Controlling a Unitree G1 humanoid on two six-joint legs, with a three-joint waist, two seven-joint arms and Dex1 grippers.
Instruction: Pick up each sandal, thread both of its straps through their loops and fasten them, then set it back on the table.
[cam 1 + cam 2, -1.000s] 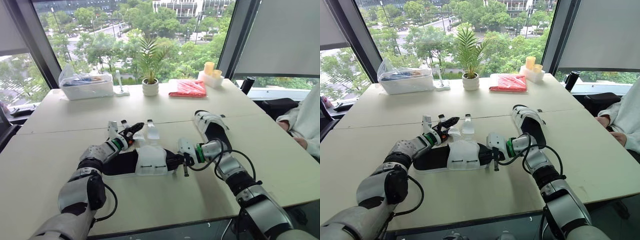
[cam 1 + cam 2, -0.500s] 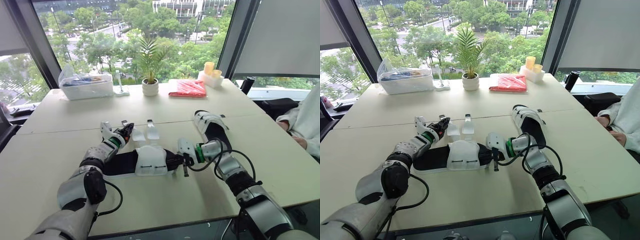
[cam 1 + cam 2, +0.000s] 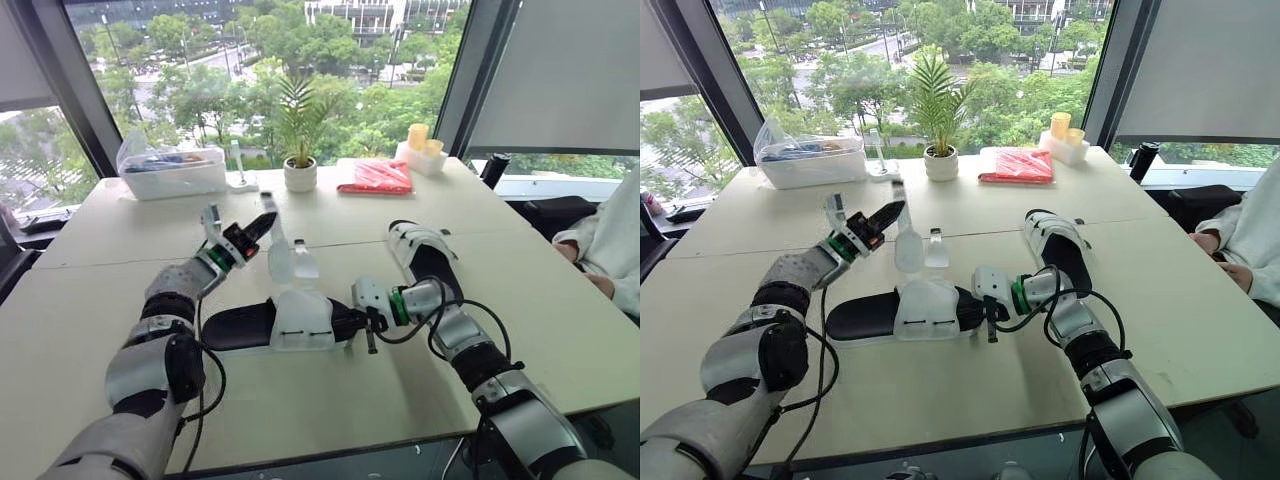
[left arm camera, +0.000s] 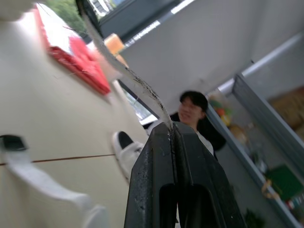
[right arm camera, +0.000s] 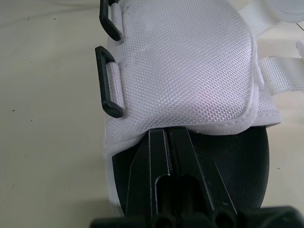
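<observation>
Concerns the near sandal (image 3: 290, 322), lying flat on the table (image 3: 400, 400) between the two arms, with a black footbed and a white woven flap (image 5: 185, 61) across its middle. Holds it at the toe end with the right gripper (image 3: 352, 322), fingers pressed together on the edge just under the rim of the flap, by the look of the right wrist view. Pinches one white strap (image 3: 906, 245) part-way along in the left gripper (image 3: 890, 212), fingers clamped flat on the webbing and raised well above the table, so the strap stands up from the sandal. Leaves the second strap (image 3: 305, 262) loose on the table just beside it. Leaves the other sandal (image 3: 425, 255) further to the right, apart.

Probably light overall, with a fairly stiff sole. Straps look thin, limp and floppy, likely to sag or twist unless gripped right at the tip. Best to take hold of the very end and feed it towards the two black loops (image 5: 108, 95) on the near side of the flap, while pinning the sole against sliding.

No brand, label or lettering readable on either sandal.
</observation>
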